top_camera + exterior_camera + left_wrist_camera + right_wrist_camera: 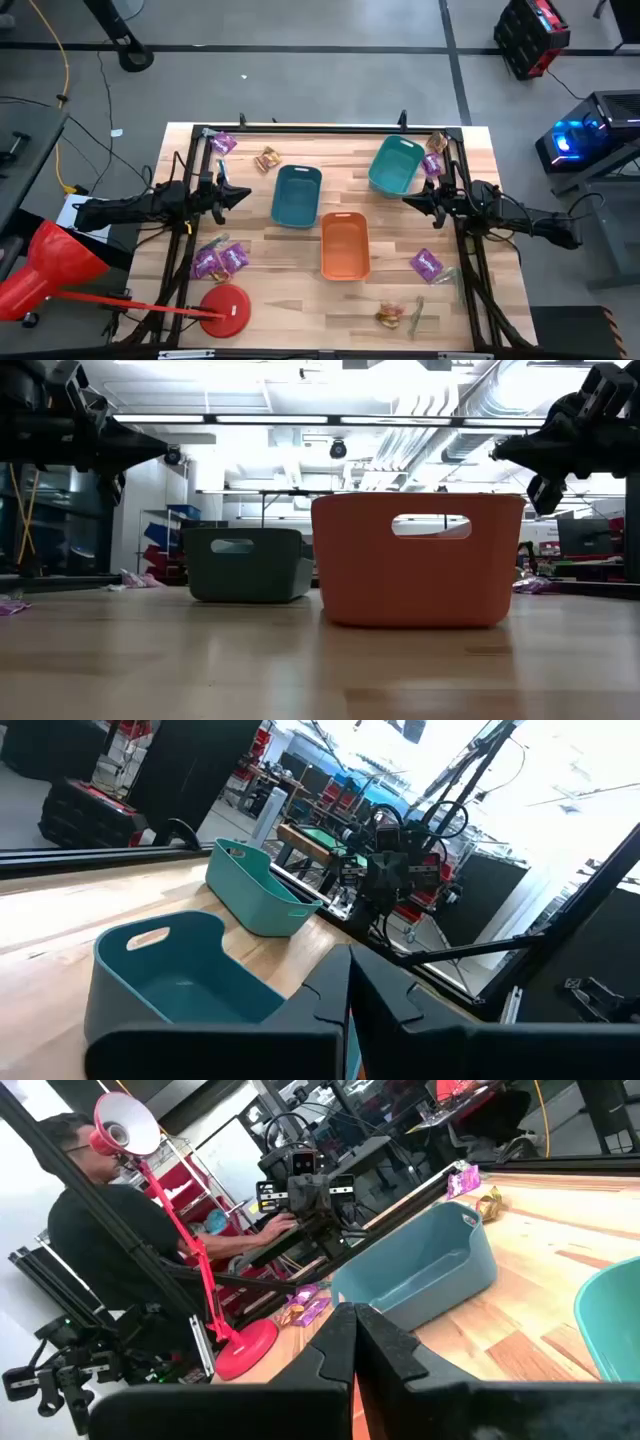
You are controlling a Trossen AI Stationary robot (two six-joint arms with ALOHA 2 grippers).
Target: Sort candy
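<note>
Both of your arms hang above the table edges, well clear of the sweets. Your left gripper [243, 193] sits at the left side with its fingers pressed together and nothing between them, pointing toward the nearer teal bin [297, 195]. Your right gripper [408, 200] mirrors it at the right side, fingers likewise together and empty, just below the tilted teal bin [395, 164] at the far right. The orange bin [344, 245] stands between them, nearer the front. The candy lies scattered around the bins on the wooden table [270, 290]: a purple packet [224, 143] and an orange-gold sweet [266, 158] at the far left, a cluster of purple packets [220, 260] at the front left beside the red lamp base [225, 309], another purple packet [426, 264] right of the orange bin, a gold-wrapped piece [389, 315] with a pale green stick [416, 316] at the front, and more pieces [434, 152] at the far right corner. In your right wrist view a person [110, 1230] sits beyond the table.
</note>
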